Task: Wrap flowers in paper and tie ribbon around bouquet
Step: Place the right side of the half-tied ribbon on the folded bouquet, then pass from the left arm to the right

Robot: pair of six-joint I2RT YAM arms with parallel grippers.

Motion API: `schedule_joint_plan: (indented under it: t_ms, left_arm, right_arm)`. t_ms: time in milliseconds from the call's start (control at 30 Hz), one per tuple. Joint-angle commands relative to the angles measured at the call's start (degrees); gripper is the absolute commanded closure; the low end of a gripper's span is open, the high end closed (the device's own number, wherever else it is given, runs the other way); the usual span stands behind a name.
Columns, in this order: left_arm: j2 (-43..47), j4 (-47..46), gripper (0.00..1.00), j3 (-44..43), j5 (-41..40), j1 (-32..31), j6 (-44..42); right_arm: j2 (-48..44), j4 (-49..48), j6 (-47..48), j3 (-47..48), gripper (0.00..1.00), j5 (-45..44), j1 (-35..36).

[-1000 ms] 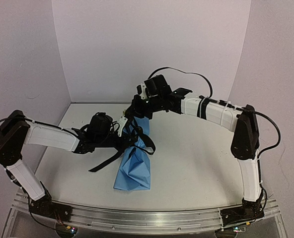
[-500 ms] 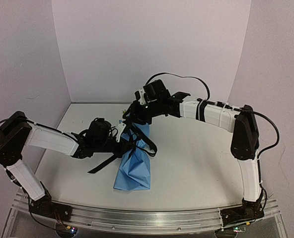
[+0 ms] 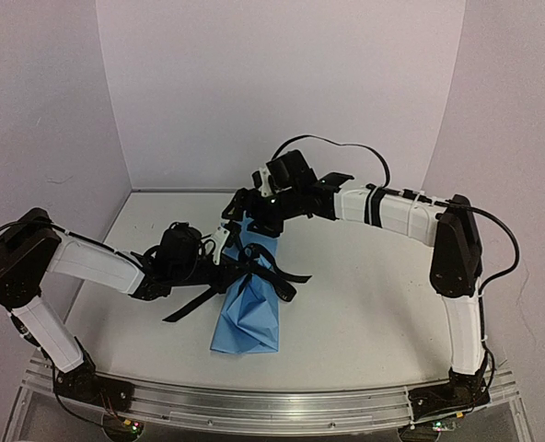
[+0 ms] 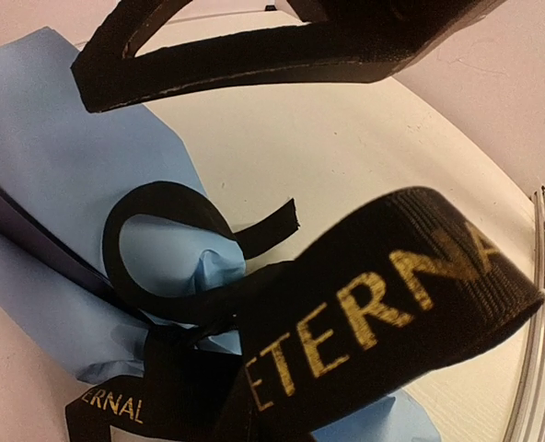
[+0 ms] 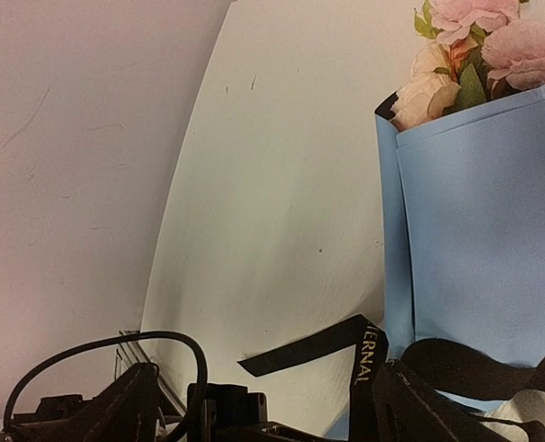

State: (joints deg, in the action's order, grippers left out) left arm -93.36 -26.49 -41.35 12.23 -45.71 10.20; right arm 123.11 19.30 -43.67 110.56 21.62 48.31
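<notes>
You see the bouquet (image 3: 248, 313) lying on the table (image 3: 365, 299), with the flowers (image 5: 466, 37) at its far end. The black ribbon (image 3: 274, 276) crosses its middle. Just left of the bouquet, the left gripper (image 3: 220, 250) is closed on the ribbon. The right gripper (image 3: 243, 210) hovers above the flower end, its fingers wide apart and holding nothing.

White table (image 3: 365, 304), lilac walls (image 3: 282, 83), metal rail (image 3: 272, 400)
</notes>
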Motion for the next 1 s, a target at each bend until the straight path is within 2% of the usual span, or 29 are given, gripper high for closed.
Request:
schedule_joint_plan:
  t_ms: [0, 233, 433, 700, 833, 967]
  left_arm:
    - [0.8, -4.7, 0.99, -0.1, -0.4, 0.0, 0.5]
    - [0.5, -2.2, 0.99, -1.6, -0.1, 0.0, -0.6]
    - [0.5, 0.6, 0.99, -3.0, 0.5, 0.0, -1.9]
    - [-0.1, 6.2, 0.99, -6.1, 0.7, 0.0, -4.5]
    - [-0.6, 8.2, 0.99, -7.5, 0.9, 0.0, -5.6]
    - [-1.0, 9.7, 0.99, -8.4, 1.0, 0.0, -6.4]
  right_arm:
    - [-5.5, -1.6, 0.5, -2.4, 0.17, -2.4, 0.9]
    - [-13.5, -1.8, 1.8, -10.1, 0.22, -10.1, 0.7]
    - [-17.2, -1.6, 4.3, -17.6, 0.25, -11.9, 1.9]
    - [-17.3, 3.5, 6.9, -17.1, 0.27, -19.1, 4.6]
    - [-15.9, 6.9, 8.9, -14.2, 0.31, -20.8, 5.8]
    - [-15.7, 7.9, 10.1, -14.3, 0.30, -22.3, 6.8]
